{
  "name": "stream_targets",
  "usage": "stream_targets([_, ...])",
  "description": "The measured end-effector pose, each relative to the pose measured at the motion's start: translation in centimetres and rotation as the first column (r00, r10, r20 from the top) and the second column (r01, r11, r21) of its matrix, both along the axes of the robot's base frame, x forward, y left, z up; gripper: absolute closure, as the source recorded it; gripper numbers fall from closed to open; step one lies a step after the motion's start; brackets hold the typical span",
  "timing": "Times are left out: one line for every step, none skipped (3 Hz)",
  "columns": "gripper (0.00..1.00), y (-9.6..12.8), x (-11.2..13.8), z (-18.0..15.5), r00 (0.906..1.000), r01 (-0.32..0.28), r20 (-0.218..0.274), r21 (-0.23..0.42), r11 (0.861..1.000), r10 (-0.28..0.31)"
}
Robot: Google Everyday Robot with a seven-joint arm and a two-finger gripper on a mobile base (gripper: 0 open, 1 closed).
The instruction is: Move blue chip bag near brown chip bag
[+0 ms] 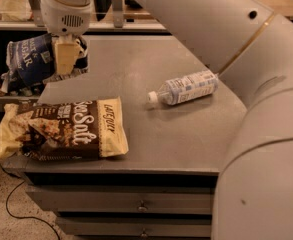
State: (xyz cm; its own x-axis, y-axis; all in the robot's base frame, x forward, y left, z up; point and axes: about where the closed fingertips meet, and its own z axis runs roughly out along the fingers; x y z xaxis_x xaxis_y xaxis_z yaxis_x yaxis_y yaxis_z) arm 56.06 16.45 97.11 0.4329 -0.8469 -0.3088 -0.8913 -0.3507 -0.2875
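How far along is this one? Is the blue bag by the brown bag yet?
Not yet. Done: the gripper is shut on the blue chip bag, held lifted at the back-left edge of the table. In hand: the carry. Left: set it down beside the brown chip bag lying at the front-left corner, then release. The bottle lies apart, mid-table.

Claw (66, 65): above the rear-left corner of the grey metal bench (151, 139), clamped on the small navy-blue chip bag (28, 64).
Large brown cream-ended chip bag (66, 129): flat, front-left.
Clear plastic bottle (183, 89): lying mid-right.
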Motion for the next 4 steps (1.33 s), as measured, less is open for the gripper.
stream_targets([1.00,1.1,1.0,-1.4,0.9997,-0.008,-0.023,-0.012,1.000,0.008])
stream_targets([1.00,0.9,2.1,-2.7,0.9989,0.020,-0.042,-0.027,0.999,-0.021])
stream_targets([0.82,0.3,2.9,-4.3,0.9961,0.041,-0.075,-0.069,0.997,-0.046])
stream_targets([0.59,0.1,3.4,-5.6,0.9930,0.055,-0.098,-0.112,0.992,-0.066])
